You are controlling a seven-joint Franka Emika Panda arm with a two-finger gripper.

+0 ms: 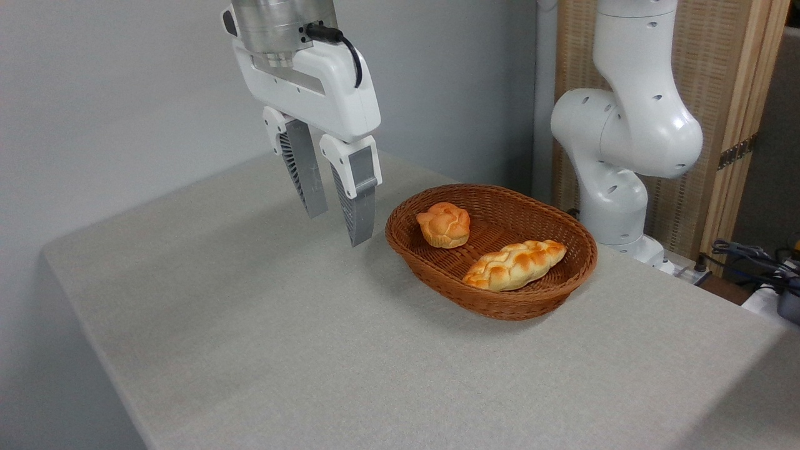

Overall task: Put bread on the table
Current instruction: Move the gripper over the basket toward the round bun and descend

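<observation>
The bread (pixel 444 224), a small round knotted bun with a glossy orange top, lies in the left part of a brown wicker basket (pixel 494 300). The basket stands on the light grey speckled table (pixel 262 337). My gripper (pixel 337 228) hangs above the table just left of the basket, fingers pointing down. It is open and holds nothing. Its fingertips are a short way left of the basket's rim and well above the tabletop.
A longer braided loaf (pixel 515 265) lies in the right half of the basket. The arm's white base (pixel 615 156) stands behind the basket at the back right. Cables (pixel 750 256) lie off the table's right edge. A grey wall runs behind.
</observation>
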